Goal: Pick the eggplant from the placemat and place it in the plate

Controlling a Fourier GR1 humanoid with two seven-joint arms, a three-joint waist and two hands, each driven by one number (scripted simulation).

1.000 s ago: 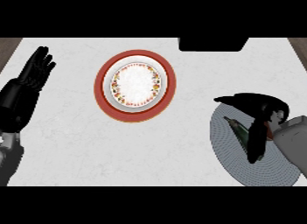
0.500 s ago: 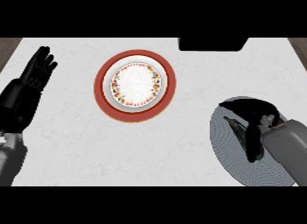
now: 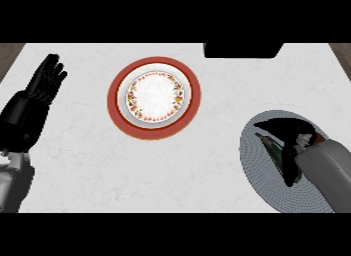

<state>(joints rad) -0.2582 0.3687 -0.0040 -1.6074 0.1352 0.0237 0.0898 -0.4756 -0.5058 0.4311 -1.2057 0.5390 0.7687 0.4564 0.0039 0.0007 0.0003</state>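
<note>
The dark eggplant (image 3: 280, 159) with a green stem lies on the round grey placemat (image 3: 263, 175) at the right. My right hand (image 3: 287, 131) is right over its far end and hides part of it; black hand and dark eggplant merge, so the grip is unclear. The plate (image 3: 154, 97), white with a flowered band and a wide red rim, sits at the counter's middle, well to the left of the placemat. My left hand (image 3: 41, 87) rests open at the left edge, fingers up.
A black object (image 3: 241, 50) sits at the counter's far edge, behind and to the right of the plate. Wooden floor shows past the counter's left and right far corners.
My right forearm has come further into view from the lower right, and the hand has shifted nearer and settled over the eggplant. The left hand has barely moved.
</note>
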